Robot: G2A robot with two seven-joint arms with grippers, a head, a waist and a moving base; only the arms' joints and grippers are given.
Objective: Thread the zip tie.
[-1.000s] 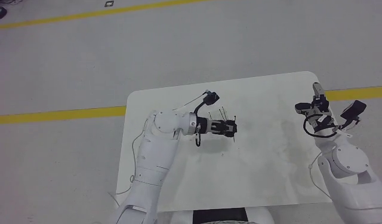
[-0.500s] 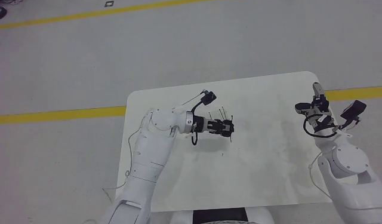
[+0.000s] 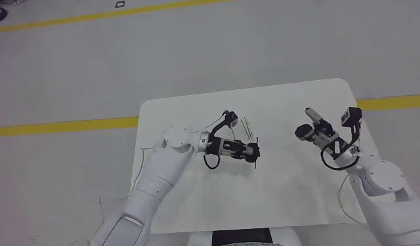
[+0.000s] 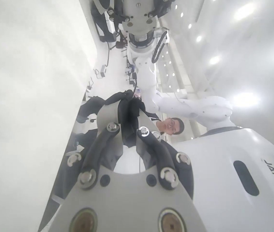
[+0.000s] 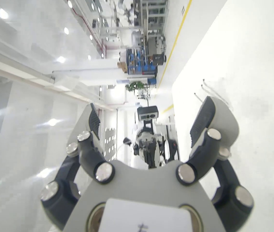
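Reading this as the approach step: one arm presents the tie and the other comes in for the free end.

Left gripper (image 3: 254, 153) sits over the middle of the table (image 3: 197, 206) with its fingers pressed together. A thin dark zip tie (image 3: 256, 164) crosses its tip and looks pinched there. Its own wrist view shows the closed fingertips (image 4: 127, 107) but doesn't resolve the strip.

Advice for this side:
- Hold the wrist fixed.
- Turn the head slot toward the other arm.
- Leave enough tail free to bend round.

Loose ties (image 3: 246, 124) lie flat just beyond that gripper, near it but apart. Don't sweep them on the way in.

Right gripper (image 3: 306, 123) is toward the right side of the table, well apart from the held tie. Its jaws are spread wide with nothing between them, which its own view (image 5: 151, 114) confirms.

Advice for this side:
- Come in slowly.
- Pinch the tail close to its tip so it doesn't buckle.
- Line it up with the slot before pushing.
- My guess is the slot is small, so a slight angle error will miss.

The tie itself is a thin, straight black strip standing across the fingertips, with both ends sticking out. I can't tell which end is the head. It's likely springy and light, so it may twist in the grip.
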